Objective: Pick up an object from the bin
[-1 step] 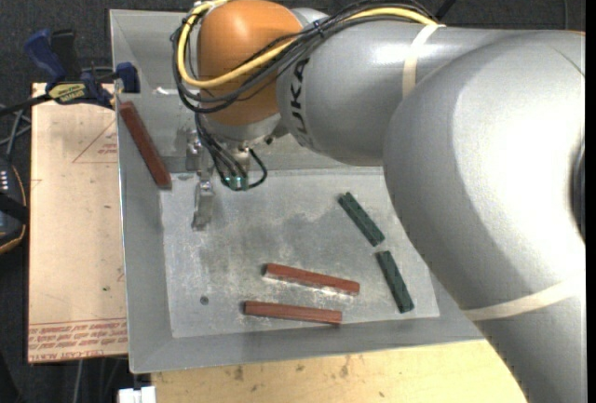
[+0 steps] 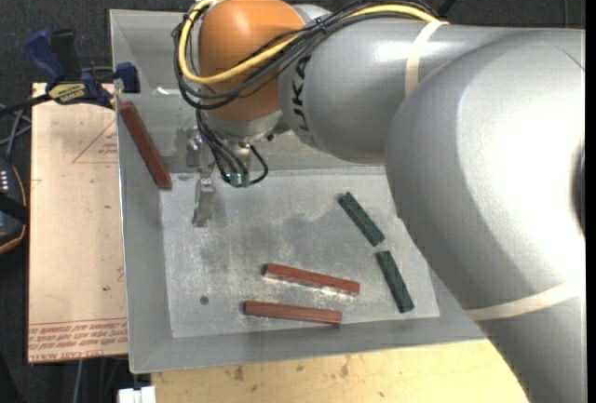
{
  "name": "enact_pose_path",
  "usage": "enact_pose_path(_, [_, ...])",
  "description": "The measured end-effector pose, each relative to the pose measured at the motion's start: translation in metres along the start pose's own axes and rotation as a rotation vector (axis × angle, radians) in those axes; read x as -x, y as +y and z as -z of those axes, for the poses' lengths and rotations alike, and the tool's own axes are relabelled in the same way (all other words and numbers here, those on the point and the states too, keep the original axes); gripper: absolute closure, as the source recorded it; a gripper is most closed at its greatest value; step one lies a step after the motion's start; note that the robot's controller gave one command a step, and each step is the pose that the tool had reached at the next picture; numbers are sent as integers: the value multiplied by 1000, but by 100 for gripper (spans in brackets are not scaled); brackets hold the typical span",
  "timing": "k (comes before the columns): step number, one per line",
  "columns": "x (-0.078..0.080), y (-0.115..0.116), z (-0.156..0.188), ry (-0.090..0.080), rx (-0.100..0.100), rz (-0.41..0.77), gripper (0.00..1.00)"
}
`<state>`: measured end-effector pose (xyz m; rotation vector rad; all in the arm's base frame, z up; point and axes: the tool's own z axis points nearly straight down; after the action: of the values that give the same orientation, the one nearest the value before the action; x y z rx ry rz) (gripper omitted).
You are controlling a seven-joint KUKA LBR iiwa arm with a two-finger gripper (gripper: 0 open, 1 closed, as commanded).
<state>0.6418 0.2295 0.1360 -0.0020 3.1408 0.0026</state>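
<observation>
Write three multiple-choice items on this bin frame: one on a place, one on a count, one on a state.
1. Where is the gripper?
A) near the left wall of the bin, beside the leaning red-brown bar
B) at the right wall
C) outside the bin

2. How many dark green bars lie on the floor?
A) one
B) two
C) four

3. How do the two front red-brown bars lie?
A) crossed
B) flat, nearly parallel, apart
C) standing upright

Answers:
1 A: the gripper hangs just to the right of that bar.
2 B: both lie toward the right of the floor.
3 B: bare floor shows between them.
</observation>
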Motion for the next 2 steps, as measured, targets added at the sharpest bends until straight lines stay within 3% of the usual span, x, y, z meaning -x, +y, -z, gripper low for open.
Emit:
enact_pose_path(1, [-2, -45, -66, -1, 0, 26, 100])
enact_pose_path(2, [-2, -45, -66, -1, 0, 26, 100])
